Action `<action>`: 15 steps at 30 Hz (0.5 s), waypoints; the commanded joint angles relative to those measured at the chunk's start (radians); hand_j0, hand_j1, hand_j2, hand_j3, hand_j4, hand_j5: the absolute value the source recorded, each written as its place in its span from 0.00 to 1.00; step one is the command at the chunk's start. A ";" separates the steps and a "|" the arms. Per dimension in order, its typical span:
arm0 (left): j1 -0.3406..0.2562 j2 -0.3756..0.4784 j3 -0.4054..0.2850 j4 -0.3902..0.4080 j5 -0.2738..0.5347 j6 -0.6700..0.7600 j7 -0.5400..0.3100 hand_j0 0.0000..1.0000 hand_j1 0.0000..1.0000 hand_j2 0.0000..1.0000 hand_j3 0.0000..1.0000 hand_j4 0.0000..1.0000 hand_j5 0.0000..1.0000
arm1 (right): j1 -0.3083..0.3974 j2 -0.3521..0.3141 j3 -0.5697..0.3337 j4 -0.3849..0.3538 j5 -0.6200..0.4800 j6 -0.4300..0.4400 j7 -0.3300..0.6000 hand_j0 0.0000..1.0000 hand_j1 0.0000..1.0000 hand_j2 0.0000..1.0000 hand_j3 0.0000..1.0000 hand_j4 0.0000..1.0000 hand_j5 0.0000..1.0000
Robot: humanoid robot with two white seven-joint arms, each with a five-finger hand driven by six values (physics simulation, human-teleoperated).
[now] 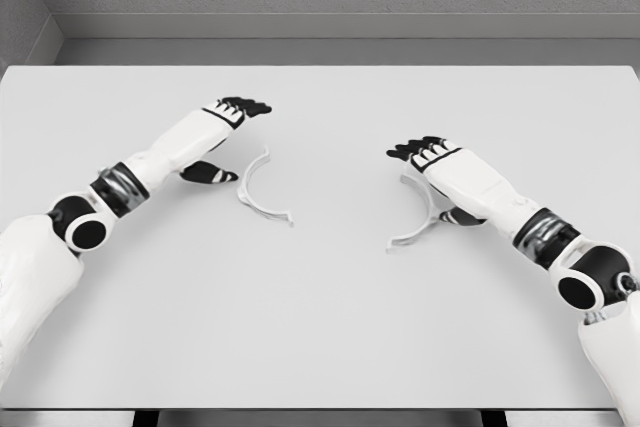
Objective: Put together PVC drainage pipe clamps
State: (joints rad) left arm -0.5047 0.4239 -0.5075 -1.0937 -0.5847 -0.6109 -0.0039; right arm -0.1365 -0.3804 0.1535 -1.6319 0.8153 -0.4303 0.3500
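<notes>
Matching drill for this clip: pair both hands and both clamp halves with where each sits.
Things:
1. left hand
2. right hand
3. left clamp half
4. right clamp half

Places:
A. table's right half, curve open toward the left
B. reaches in from the right, fingers extended
C. table's left half, curve open toward the right
D. reaches in from the left, thumb beside a white arc

Pairs: 1-D, 2-B, 3-C, 4-A

Head view down onto table point(320, 347)
</notes>
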 commanded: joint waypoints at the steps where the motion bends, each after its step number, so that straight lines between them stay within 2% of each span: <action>1: -0.002 -0.011 -0.002 0.011 0.006 0.000 0.001 1.00 1.00 1.00 1.00 1.00 1.00 | 0.000 0.000 0.011 -0.011 -0.007 0.008 0.003 1.00 1.00 1.00 1.00 1.00 1.00; 6: -0.002 -0.027 -0.003 0.011 0.005 0.000 -0.001 1.00 1.00 1.00 1.00 1.00 1.00 | -0.002 0.001 0.049 -0.032 -0.008 0.042 0.012 1.00 1.00 1.00 1.00 1.00 1.00; 15: 0.003 -0.051 -0.019 0.000 -0.007 0.000 0.001 1.00 1.00 1.00 1.00 1.00 1.00 | -0.009 0.024 0.074 -0.034 -0.008 0.048 0.017 1.00 1.00 1.00 1.00 1.00 1.00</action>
State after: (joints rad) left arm -0.5016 0.3764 -0.5254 -1.0905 -0.5955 -0.6108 -0.0042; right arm -0.1503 -0.3600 0.2205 -1.6648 0.8117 -0.3854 0.3666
